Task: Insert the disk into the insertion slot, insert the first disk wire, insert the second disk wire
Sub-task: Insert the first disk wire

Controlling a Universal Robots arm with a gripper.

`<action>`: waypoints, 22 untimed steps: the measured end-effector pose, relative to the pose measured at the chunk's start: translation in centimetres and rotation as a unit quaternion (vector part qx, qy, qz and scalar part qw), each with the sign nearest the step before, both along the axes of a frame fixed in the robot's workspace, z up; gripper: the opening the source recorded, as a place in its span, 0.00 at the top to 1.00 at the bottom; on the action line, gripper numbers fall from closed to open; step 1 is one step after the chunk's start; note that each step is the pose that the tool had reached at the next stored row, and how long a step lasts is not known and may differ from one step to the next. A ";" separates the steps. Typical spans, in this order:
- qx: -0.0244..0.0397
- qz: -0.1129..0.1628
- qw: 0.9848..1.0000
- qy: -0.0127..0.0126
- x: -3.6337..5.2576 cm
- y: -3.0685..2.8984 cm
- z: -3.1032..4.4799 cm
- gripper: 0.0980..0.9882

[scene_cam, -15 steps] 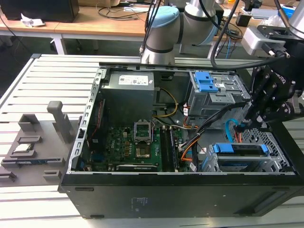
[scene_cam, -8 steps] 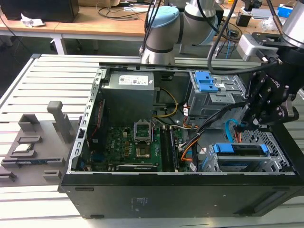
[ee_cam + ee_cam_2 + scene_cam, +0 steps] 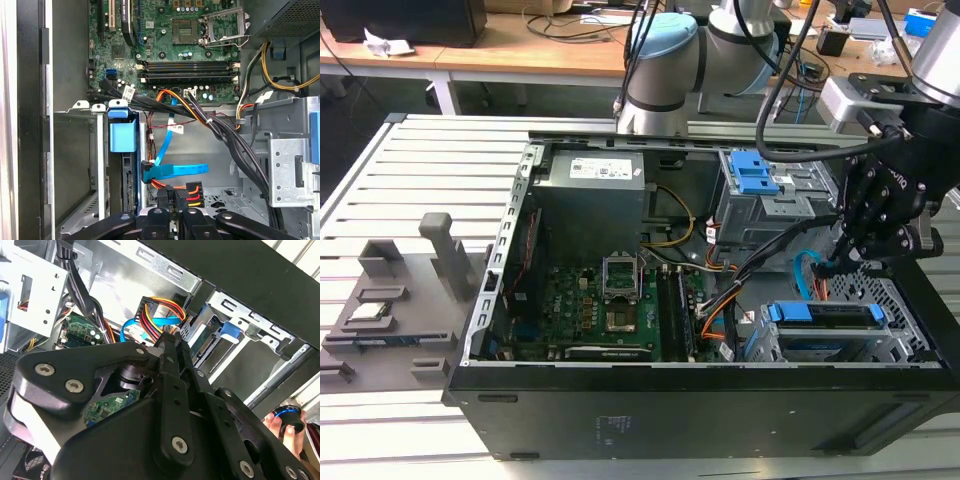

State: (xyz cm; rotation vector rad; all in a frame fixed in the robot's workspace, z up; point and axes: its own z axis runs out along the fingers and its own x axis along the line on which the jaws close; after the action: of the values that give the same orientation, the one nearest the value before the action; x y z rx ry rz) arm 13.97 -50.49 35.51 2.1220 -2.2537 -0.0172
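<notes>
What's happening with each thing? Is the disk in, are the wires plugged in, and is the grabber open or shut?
Disk: seated in its cage.
Insertion slot: filled by the disk.
Blue wire: looks plugged into the disk's end.
Coloured-wire plug: gripped near the disk's end; can't tell if it's plugged in.
Gripper: shut on the coloured-wire plug.
Computer case: side open.
</notes>
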 end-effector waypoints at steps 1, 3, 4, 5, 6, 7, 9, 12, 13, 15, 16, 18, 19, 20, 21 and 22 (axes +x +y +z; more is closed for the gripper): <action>0.000 0.000 1.000 0.000 0.00 0.00 0.00 0.92; 0.000 0.000 1.000 0.000 0.00 -0.05 -0.03 0.92; 0.000 0.000 1.000 0.000 0.01 -0.21 -0.02 0.92; 0.000 0.000 1.000 0.000 0.01 -0.73 -0.01 0.92; 0.000 0.000 1.000 0.000 0.01 -1.25 -0.02 0.92; 0.000 0.000 1.000 0.000 0.00 -1.52 -0.02 0.92; -0.001 0.000 1.000 0.000 0.00 -2.48 -0.18 0.92; -0.004 0.000 1.000 0.000 0.04 -3.19 -0.56 0.92; -0.004 0.000 1.000 0.000 0.08 -3.31 -0.64 0.92; -0.005 0.000 1.000 0.000 0.17 -3.38 -0.77 0.92; -0.005 0.000 1.000 0.000 0.20 -3.39 -0.80 0.92; -0.005 0.000 1.000 0.000 0.33 -3.39 -0.88 0.92; -0.005 0.000 1.000 0.000 0.39 -3.39 -0.91 0.92; -0.005 0.000 1.000 0.000 0.46 -3.39 -0.93 0.92; -0.005 0.000 1.000 0.000 0.47 -3.39 -0.96 0.92; -0.005 0.000 1.000 0.000 0.48 -3.39 -1.01 0.92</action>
State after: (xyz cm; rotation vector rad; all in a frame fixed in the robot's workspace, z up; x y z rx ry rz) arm 14.45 -53.88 34.51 2.1174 -2.2496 -0.0069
